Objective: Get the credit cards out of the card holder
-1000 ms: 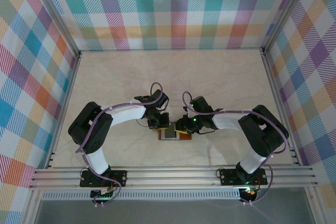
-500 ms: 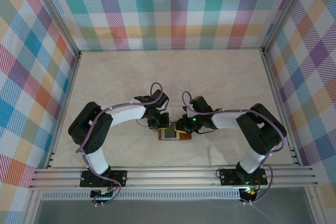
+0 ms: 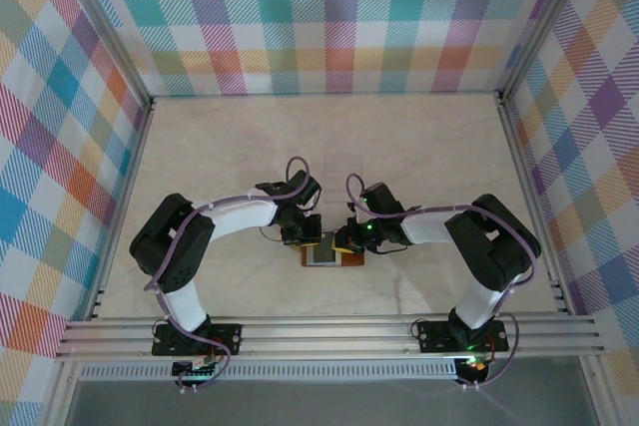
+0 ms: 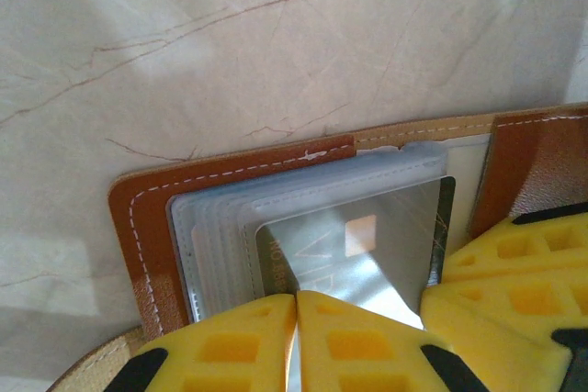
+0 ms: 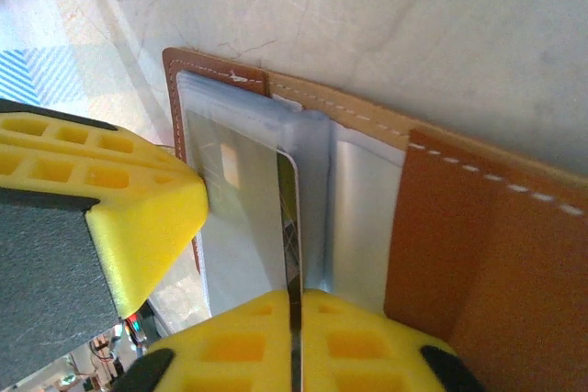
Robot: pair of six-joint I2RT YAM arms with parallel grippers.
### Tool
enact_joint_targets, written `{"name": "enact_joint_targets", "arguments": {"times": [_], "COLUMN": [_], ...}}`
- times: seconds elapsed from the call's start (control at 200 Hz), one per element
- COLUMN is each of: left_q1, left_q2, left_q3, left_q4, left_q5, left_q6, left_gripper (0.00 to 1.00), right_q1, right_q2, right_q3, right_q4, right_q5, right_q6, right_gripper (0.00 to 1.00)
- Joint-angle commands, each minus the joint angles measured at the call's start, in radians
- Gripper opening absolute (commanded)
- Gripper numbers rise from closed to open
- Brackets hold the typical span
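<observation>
Right wrist view: the right gripper (image 5: 292, 309) has just pinched shut on the edge of a silvery credit card (image 5: 246, 218). The card sits in the open card holder (image 5: 478, 227), flat on the table (image 3: 419, 147) between both arms. The left gripper (image 4: 296, 323), fingers together, presses the pockets down. Pulling could start now, I reckon.

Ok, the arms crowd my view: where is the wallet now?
In the top view the wallet lies open on the table, centred toward the near edge, between the left gripper and right gripper, both down on it.
</observation>
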Motion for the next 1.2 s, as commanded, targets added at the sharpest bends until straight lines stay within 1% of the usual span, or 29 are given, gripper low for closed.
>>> {"name": "enact_joint_targets", "arguments": {"times": [0.0, 0.27, 0.495, 0.76, 1.195], "left_q1": [-0.009, -0.008, -0.01, -0.009, -0.009], "left_q2": [0.047, 0.036, 0.031, 0.036, 0.023], "left_q3": [-0.034, -0.022, -0.017, -0.001, 0.01], "left_q4": [-0.028, -0.074, -0.093, -0.103, -0.117], "left_q5": [-0.026, -0.074, -0.094, -0.094, -0.098], "left_q6": [0.016, 0.028, 0.033, 0.037, 0.04], "left_gripper": [0.12, 0.12, 0.12, 0.12, 0.12], "right_q1": [0.001, -0.009, -0.017, -0.025, -0.034], "right_q2": [0.004, -0.027, -0.034, -0.086, -0.094], "right_q3": [0.002, 0.002, -0.005, -0.02, -0.018], "right_q4": [0.015, -0.057, -0.085, -0.121, -0.155], "right_q5": [-0.002, 0.048, 0.07, 0.101, 0.112], "right_q6": [-0.001, -0.028, -0.032, -0.038, -0.044], "right_gripper": [0.07, 0.03, 0.02, 0.02, 0.01]}}
